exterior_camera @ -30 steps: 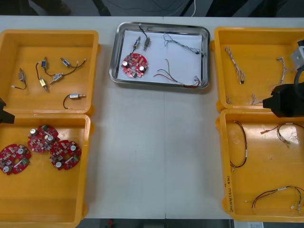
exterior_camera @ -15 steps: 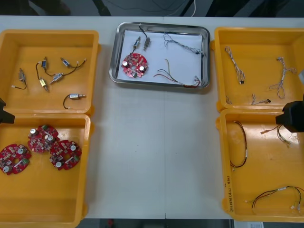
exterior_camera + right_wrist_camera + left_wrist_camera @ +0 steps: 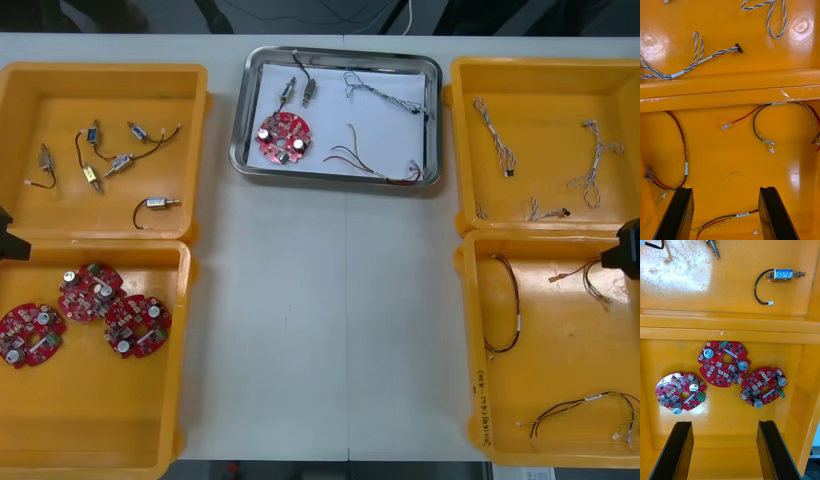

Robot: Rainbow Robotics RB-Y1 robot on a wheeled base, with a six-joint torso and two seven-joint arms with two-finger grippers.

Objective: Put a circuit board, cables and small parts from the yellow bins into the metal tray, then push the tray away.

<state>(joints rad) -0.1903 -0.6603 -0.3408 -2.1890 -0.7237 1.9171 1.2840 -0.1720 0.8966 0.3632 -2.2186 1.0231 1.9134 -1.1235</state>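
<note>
Right gripper (image 3: 725, 188): fingers apart, empty, over a yellow bin (image 3: 560, 335) right of the metal tray (image 3: 335, 178). Left gripper (image 3: 724, 423) idle, left of the tray, fingers apart too. Tray holds circuit board (image 3: 283, 137), cables (image 3: 385, 95), small parts (image 3: 309, 90) (loaded, seemingly). Risk: an off-centre push spins it, spilling cables.

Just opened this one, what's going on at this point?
The metal tray at the table's far side holds a red circuit board, small metal parts, a blue and white cable and a red and yellow cable. Neither gripper holds anything. The left gripper hangs open over the near left bin with three boards, and the right gripper hangs open over the near right bin.
</note>
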